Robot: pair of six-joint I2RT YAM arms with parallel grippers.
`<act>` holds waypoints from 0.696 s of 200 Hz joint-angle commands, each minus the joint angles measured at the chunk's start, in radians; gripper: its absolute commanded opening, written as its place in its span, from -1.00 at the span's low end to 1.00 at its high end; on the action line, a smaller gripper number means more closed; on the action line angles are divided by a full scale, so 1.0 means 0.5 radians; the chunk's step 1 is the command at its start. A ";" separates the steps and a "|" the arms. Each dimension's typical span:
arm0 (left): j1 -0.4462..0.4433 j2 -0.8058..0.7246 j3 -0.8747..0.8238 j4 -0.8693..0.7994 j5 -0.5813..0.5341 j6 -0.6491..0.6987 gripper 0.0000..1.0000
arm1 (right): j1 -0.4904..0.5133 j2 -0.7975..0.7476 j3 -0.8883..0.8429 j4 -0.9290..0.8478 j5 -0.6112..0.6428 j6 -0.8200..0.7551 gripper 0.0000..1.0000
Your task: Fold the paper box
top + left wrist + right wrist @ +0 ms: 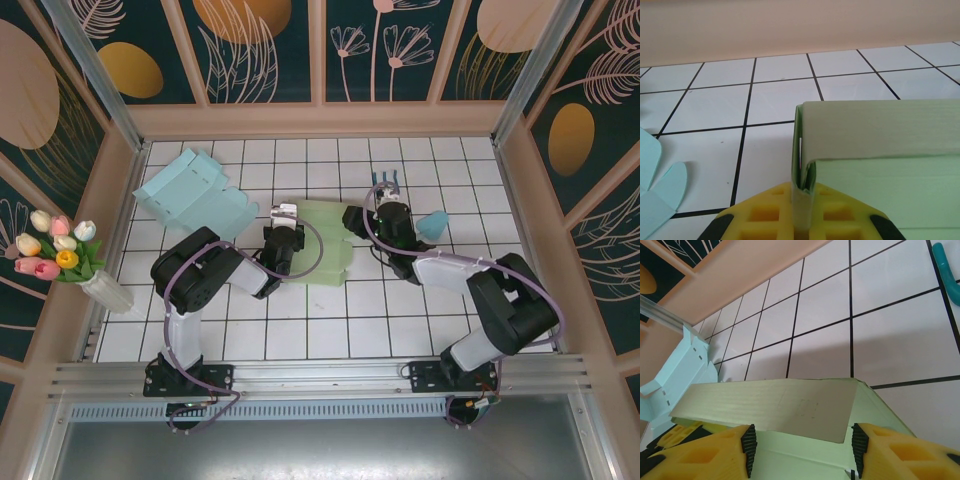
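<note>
The pale green paper box [325,242] lies partly folded in the middle of the tiled table. My left gripper [288,243] is at its left edge; in the left wrist view its yellow fingers [765,212] are shut on a folded corner of the green box [880,135], whose long flap is bent over. My right gripper [357,220] is at the box's upper right edge. In the right wrist view it [802,450] stands open above the green sheet, with the raised flap [790,407] just ahead of its black pads [748,450].
A light blue unfolded box [195,190] lies at the back left, also seen as a blue box [680,370] and a blue flap [660,195]. A small teal piece [433,224] sits right of the right gripper. A vase of tulips [70,255] stands at the left wall.
</note>
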 commanded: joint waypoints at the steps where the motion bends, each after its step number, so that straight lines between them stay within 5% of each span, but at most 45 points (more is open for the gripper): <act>1: -0.006 0.026 0.044 -0.020 0.007 0.003 -0.87 | -0.010 0.033 -0.011 0.115 0.032 0.047 0.11; 102: -0.005 0.030 0.045 -0.025 0.006 0.003 -0.87 | -0.149 0.107 -0.072 0.206 -0.004 0.086 -0.11; 139: -0.006 0.032 0.048 -0.027 0.005 0.001 -0.87 | -0.156 0.167 -0.061 0.224 -0.004 0.077 -0.33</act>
